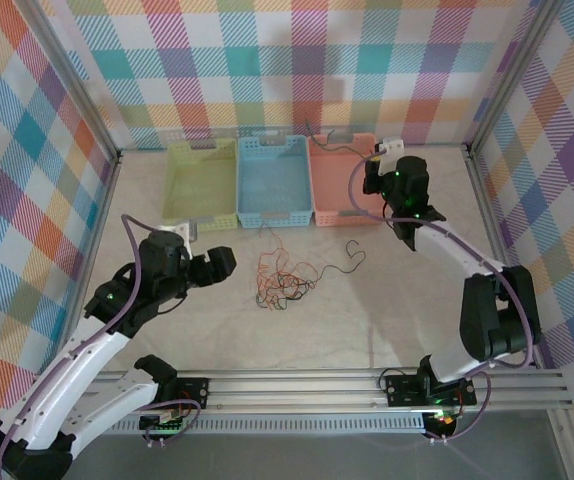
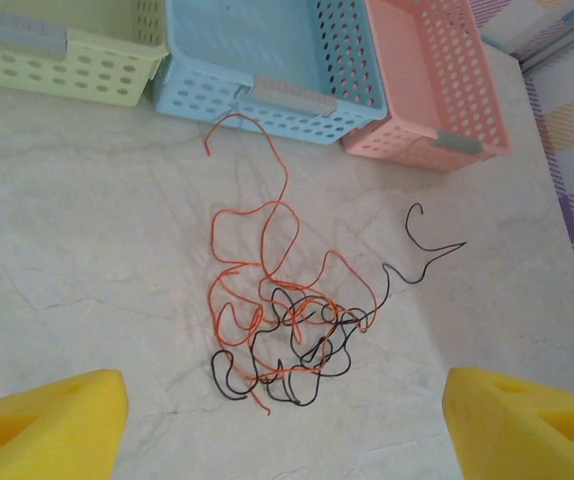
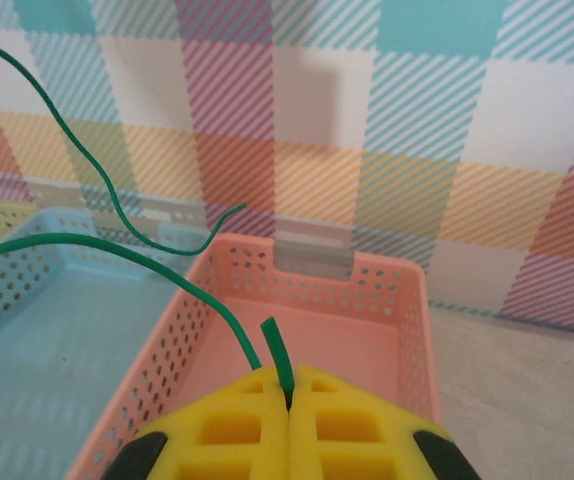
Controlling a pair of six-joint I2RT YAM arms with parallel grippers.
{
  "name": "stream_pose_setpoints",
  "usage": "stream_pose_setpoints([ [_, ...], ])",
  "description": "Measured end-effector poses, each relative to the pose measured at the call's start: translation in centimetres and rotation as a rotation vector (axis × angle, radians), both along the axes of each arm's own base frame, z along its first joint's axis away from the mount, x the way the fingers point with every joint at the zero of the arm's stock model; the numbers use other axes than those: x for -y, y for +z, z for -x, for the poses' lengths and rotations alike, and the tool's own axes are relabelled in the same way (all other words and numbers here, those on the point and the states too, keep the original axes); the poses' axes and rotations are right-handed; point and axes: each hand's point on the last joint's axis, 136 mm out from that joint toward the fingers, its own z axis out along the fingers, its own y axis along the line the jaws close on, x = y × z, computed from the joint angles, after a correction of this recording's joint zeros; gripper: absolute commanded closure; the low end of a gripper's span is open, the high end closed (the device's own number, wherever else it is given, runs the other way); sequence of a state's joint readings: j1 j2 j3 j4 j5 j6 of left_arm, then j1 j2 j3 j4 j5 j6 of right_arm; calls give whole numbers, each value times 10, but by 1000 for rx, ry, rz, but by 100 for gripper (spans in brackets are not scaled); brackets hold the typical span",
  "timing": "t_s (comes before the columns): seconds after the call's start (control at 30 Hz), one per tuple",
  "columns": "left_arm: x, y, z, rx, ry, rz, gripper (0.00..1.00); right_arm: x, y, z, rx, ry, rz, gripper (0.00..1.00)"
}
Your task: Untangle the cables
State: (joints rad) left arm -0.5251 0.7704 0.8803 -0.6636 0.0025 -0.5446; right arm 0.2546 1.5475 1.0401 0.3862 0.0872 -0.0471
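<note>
Meanwhile right hand (image 3: 289, 388) pinches green cable (image 3: 275, 350) over pink basket (image 3: 167, 370), left hand (image 2: 287, 420) gapes wide near tangle (image 2: 287, 330)

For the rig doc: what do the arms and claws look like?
The left arm and right arm match: white links, black joints, a purple cable along each, small green lights. The claw fingers are yellow, blocky, with cut-out pockets.

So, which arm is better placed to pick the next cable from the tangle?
Left, probably. The left hand is open and faces the orange and black tangle; the right hand is shut on the green cable above the pink basket.
</note>
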Motion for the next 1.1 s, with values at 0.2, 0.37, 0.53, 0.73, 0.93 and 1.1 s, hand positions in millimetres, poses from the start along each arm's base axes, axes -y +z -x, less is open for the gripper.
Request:
stream_pose_setpoints([
  [0.2,-3,-1,5,4,-8,-9,18,10,-22,-23,-65,-43,14,100],
  [0.37,-2,-1,6,7,-18,-15,18,22,-34,-36,-102,-79,26,100],
  [0.53,-2,-1,6,12,-30,-25,18,32,-50,-47,-138,-118,46,100],
  [0.73,0,-4,5,0,-35,-30,18,41,-78,-57,-195,-165,87,93],
  [0.93,2,-7,5,-13,-43,-31,18,44,-89,-58,-216,-181,103,52],
  [1.1,4,-10,5,-25,-52,-29,18,39,-90,-55,-223,-153,88,47],
])
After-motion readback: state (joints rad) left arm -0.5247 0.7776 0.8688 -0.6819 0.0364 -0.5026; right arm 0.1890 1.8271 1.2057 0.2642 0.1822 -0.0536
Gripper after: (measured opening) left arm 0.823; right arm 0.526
